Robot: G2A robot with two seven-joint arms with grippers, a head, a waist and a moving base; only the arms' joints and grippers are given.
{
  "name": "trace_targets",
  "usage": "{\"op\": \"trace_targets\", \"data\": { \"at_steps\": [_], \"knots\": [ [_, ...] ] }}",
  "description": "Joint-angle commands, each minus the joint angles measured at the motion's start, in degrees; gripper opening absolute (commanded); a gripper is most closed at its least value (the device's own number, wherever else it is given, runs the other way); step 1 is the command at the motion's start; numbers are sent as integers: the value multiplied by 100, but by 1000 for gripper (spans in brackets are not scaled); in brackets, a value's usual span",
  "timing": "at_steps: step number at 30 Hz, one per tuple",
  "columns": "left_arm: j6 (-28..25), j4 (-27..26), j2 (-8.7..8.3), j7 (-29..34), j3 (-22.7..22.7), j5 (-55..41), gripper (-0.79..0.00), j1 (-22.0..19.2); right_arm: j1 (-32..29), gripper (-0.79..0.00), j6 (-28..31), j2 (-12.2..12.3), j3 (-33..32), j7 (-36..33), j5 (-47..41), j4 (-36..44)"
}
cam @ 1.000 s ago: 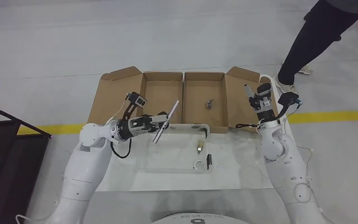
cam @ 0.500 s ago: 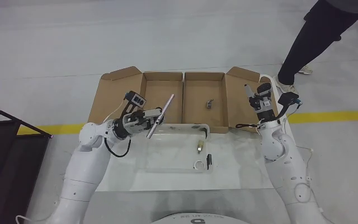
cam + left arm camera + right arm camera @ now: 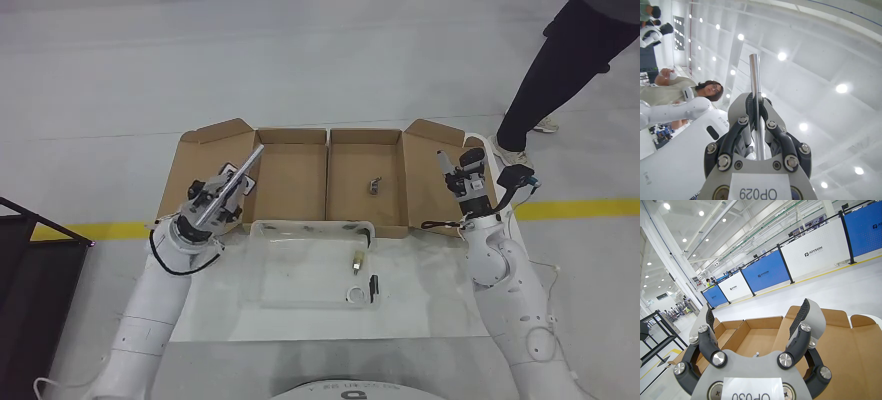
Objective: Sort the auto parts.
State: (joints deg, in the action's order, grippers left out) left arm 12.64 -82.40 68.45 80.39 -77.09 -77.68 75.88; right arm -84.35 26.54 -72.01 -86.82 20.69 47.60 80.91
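Since the earlier frames the left gripper (image 3: 220,192) has swung the metal rod (image 3: 250,160) away from the clear tray (image 3: 300,285) to the left end of the cardboard box (image 3: 328,170), where the rod hangs tilted above the box's left flap. Its jaws are clamped on the rod, with a long stretch overhanging the pads. The right gripper (image 3: 455,172) stands above the box's right flap, jaws spread wide and holding nothing. A small part (image 3: 374,184) lies in the box's right compartment. That overhang could lever the smooth rod round in the grip; let go here, it would likely land across the flap and roll outside the box, and lowered tilted, its end could catch a box wall
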Motion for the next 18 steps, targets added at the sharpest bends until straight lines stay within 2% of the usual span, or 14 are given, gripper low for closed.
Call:
{"op": "trace_targets", "data": {
  "at_steps": [1, 7, 11, 13, 14, 18],
  "knots": [
    [84, 27, 12, -3, 30, -101, -785, -24, 0, 0, 1, 0, 0, 0, 0, 0],
    [75, 20, 22, 7, 40, -73, -785, -58, 0, 0, 1, 0, 0, 0, 0, 0],
    [-318, -89, 11, 20, -56, 218, -785, -50, 0, 0, 1, 0, 0, 0, 0, 0],
    [-776, -212, -13, -44, -166, 680, -785, -26, 0, 0, 1, 0, 0, 0, 0, 0],
    [-830, -259, -9, -55, -185, 621, -785, 25, 0, 0, 1, 0, 0, 0, 0, 0],
    [-1846, -527, -48, -701, -518, 1464, -785, 195, 0, 0, 1, 0, 0, 0, 0, 0]
  ]
}}
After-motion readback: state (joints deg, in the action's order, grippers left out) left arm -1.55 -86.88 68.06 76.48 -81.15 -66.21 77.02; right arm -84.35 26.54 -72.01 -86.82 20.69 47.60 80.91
